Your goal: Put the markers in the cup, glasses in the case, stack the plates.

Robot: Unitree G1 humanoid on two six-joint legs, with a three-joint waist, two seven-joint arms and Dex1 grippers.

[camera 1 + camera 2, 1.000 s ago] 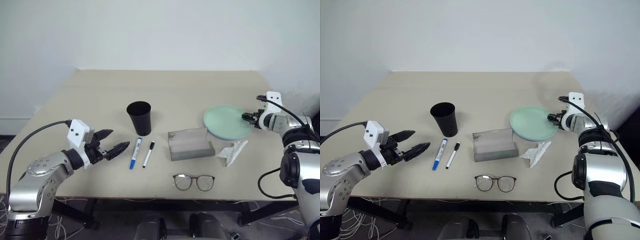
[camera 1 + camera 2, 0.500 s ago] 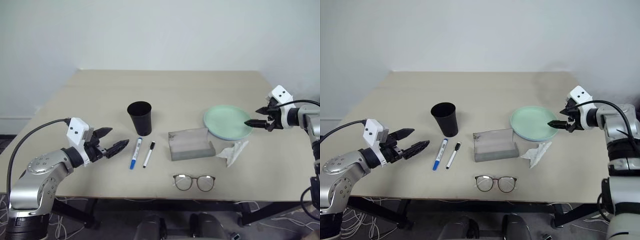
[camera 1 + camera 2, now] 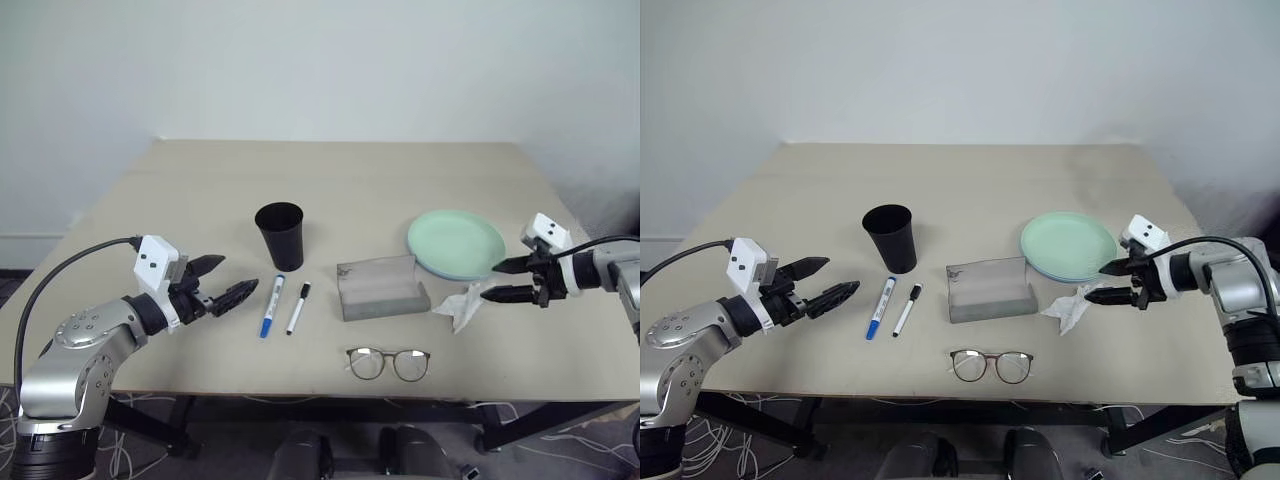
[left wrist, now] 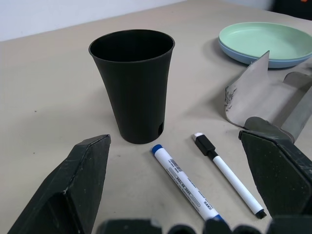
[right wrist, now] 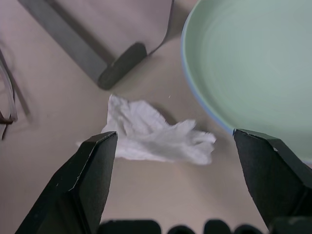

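On the tabletop [image 3: 200, 200], task things first:
Markers: two lie side by side just near of the cup, the blue marker [image 3: 271, 305] on the left, the black marker [image 3: 298, 307] on the right, close but not touching.
Cup [image 3: 280, 236]: upright at left of centre, nothing seen inside.
Glasses [image 3: 388, 363]: near edge, at the middle, lenses facing up, arms folded out of sight.
Case [image 3: 381, 287]: centre, right of the markers and far of the glasses, its lid standing open.
Plates [image 3: 455, 243]: stacked right of the case, the mint one on top, the blue rim showing beneath.
Tissue [image 3: 463, 304]: crumpled, between the case and the right fingers, just near of the plates.
Left fingers [image 3: 222, 283]: spread apart, grasping nothing, hovering left of the markers and pointing toward them and the cup.
Right fingers [image 3: 505, 279]: spread apart, grasping nothing, hovering at the right edge, tips aimed at the tissue and the plates' near rim.
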